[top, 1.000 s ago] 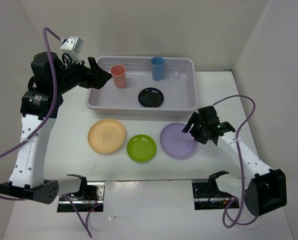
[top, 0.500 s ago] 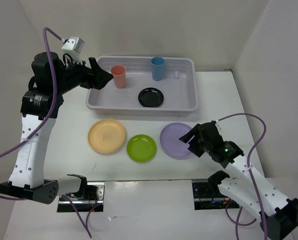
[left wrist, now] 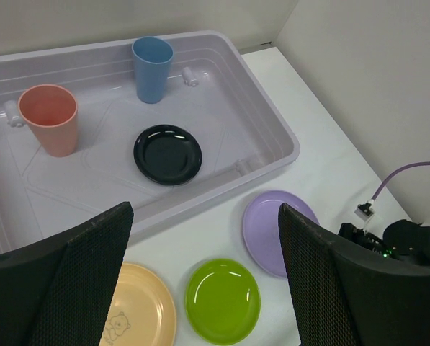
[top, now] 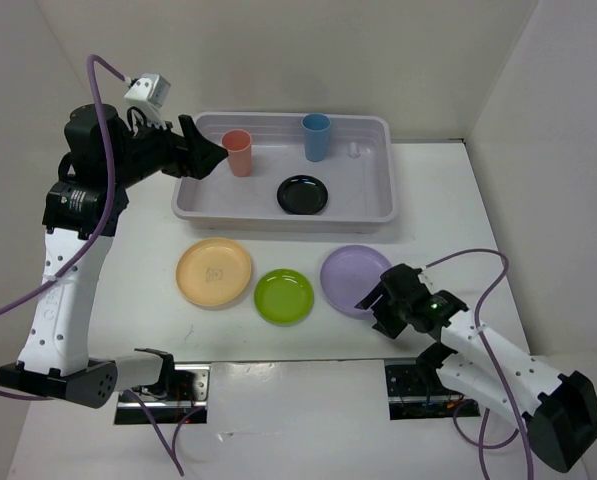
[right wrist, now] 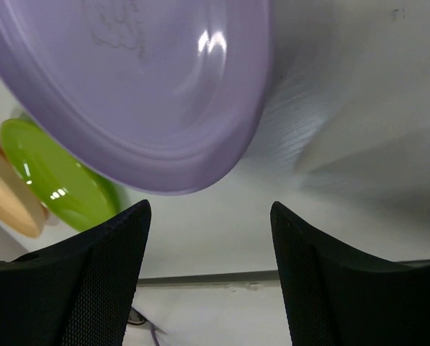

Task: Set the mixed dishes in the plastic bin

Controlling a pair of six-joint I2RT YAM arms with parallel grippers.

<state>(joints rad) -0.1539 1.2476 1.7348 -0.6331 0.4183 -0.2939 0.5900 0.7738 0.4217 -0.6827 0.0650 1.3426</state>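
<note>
The plastic bin [top: 383, 175] stands at the back and holds the coral-red cup [top: 238, 153], the blue cup [top: 316, 137] and the small black plate [top: 303, 194]. The pale orange plate [top: 214, 272], lime green plate [top: 284, 296] and lilac plate [top: 350, 278] lie in a row on the table in front of it. My left gripper [top: 206, 153] is open and empty, hovering over the bin's left end beside the coral-red cup. My right gripper [top: 374, 303] is open and empty, low at the lilac plate's near right edge [right wrist: 128, 94].
White walls enclose the table at the back and right. The arm bases and mounting brackets sit at the near table edge [top: 298, 375]. Purple cables trail from both arms.
My right arm has swung back toward the near edge, its gripper moving from the lilac plate's far right side to its near right edge. The left arm has not moved.
</note>
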